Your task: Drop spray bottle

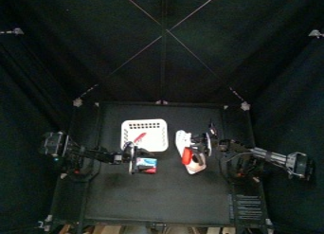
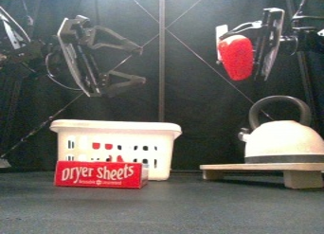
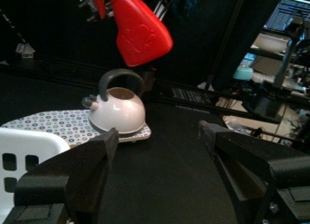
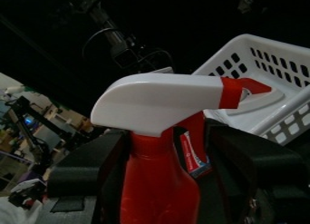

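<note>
High above the table's right side, the spray bottle [image 2: 237, 54] hangs in the air, clamped between the jaws of the right gripper [image 2: 260, 44]. Its body looks red with a white trigger head, as the right wrist view shows up close. Directly below it sits a white kettle [image 2: 286, 135] on a flat board [image 2: 260, 170]. To the left stands the white basket [image 2: 114, 143], with a small red box [image 2: 100, 173] labelled as dryer sheets just in front of it. The left gripper [image 2: 86, 58] hovers over the red box with its jaws spread wide, holding nothing.

The risk, as I judge it, lies in where the bottle is let go. Released from here, it would likely strike the kettle, bounce off and roll away. From this height it could also tip the kettle or skid off the board.
</note>
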